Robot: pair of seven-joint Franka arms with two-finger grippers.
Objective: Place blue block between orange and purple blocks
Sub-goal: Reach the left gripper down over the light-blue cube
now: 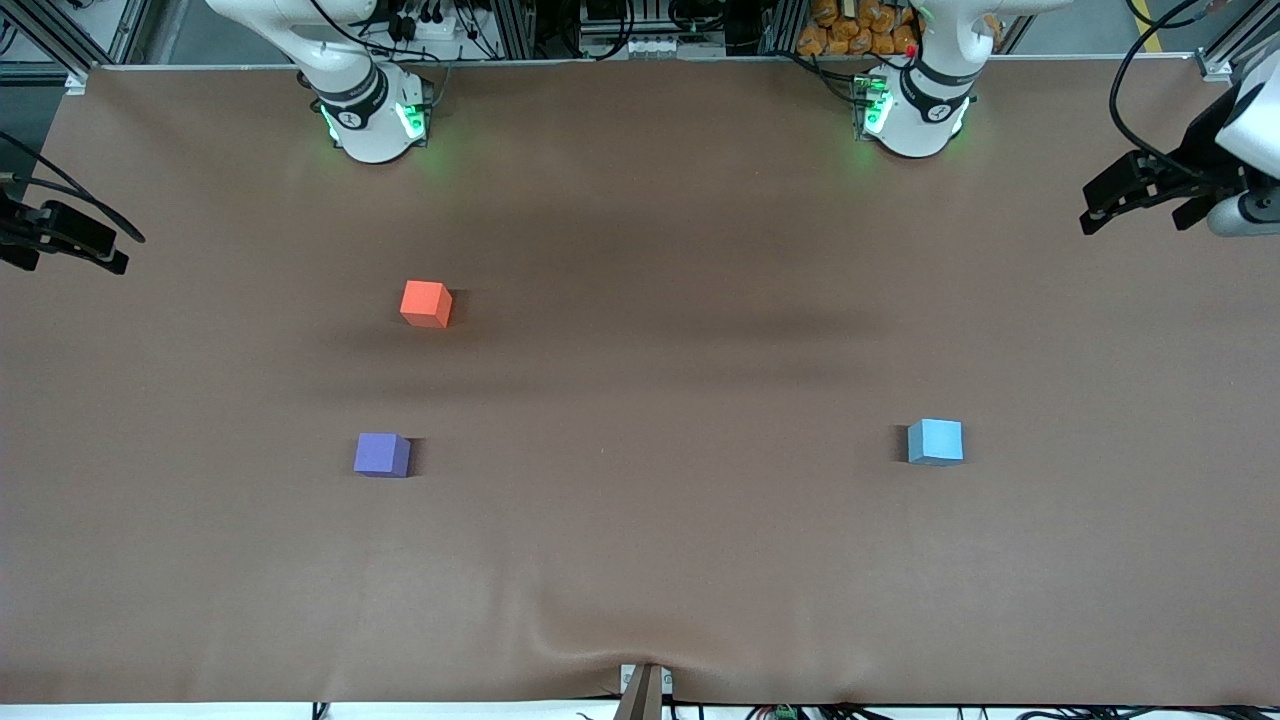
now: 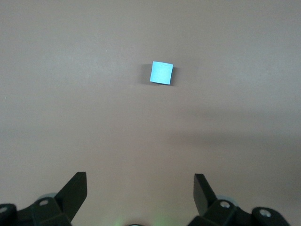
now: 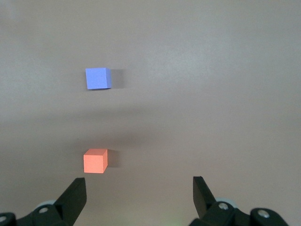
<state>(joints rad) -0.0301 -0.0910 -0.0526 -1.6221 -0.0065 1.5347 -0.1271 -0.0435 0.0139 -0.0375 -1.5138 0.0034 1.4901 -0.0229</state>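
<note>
The blue block (image 1: 935, 441) (image 2: 162, 73) sits alone on the brown table toward the left arm's end. The orange block (image 1: 426, 304) (image 3: 95, 160) and the purple block (image 1: 382, 454) (image 3: 98, 78) lie toward the right arm's end, apart from each other, the purple one nearer the front camera. My left gripper (image 1: 1135, 205) (image 2: 140, 186) hangs open and empty over the table's left-arm end, well away from the blue block. My right gripper (image 1: 70, 255) (image 3: 139, 188) hangs open and empty over the right-arm end, away from the orange block.
A brown cloth (image 1: 640, 560) covers the whole table and bulges into a wrinkle at its near edge by a small bracket (image 1: 645, 685). The two arm bases (image 1: 375, 115) (image 1: 915, 110) stand along the back edge.
</note>
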